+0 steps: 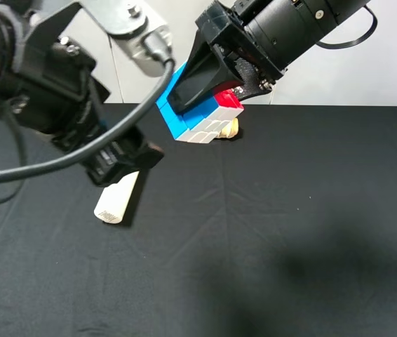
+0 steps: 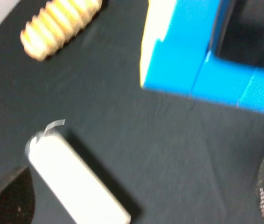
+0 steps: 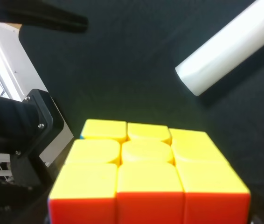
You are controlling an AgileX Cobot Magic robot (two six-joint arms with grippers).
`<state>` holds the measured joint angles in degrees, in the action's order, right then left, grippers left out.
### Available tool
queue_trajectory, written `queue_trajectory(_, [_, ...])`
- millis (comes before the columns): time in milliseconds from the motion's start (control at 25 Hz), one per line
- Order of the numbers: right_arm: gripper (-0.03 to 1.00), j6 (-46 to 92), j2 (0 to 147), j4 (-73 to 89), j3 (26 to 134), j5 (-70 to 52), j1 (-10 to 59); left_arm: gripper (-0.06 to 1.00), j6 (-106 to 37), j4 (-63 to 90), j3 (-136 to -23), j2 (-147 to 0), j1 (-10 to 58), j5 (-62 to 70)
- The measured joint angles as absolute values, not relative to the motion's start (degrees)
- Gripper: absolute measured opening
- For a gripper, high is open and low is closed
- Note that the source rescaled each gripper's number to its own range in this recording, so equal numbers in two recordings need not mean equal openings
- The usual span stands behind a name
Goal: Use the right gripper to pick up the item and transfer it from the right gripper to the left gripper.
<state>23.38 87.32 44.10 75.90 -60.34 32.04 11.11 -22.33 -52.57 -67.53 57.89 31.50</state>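
The item (image 1: 202,116), a puzzle cube showing blue, white and red faces, hangs above the far middle of the black table. My right gripper (image 1: 209,81) is shut on it, one black finger lying across its blue face. In the right wrist view the cube (image 3: 141,168) fills the lower part with yellow and orange faces. My left gripper (image 1: 125,158) hovers to the left of the cube and lower, apart from it, jaws open and empty. In the left wrist view its gripper (image 2: 136,205) shows both fingertips (image 2: 6,198) at the corners, with the blue cube face (image 2: 192,51) ahead.
A white cylinder (image 1: 116,199) lies on the table under my left gripper, and it also shows in the wrist views (image 2: 76,177) (image 3: 234,46). A ribbed wooden roller (image 1: 231,128) lies behind the cube near the table's far edge (image 2: 59,25). A black cloth (image 1: 268,246) covers the table.
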Motion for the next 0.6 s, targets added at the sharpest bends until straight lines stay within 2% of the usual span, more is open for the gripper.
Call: queue_trajectory(600, [0.00,23.38,87.32,44.01,75.90,-60.40,31.85,0.85,10.77,-24.71,-52.57,-75.14,57.89,15.28])
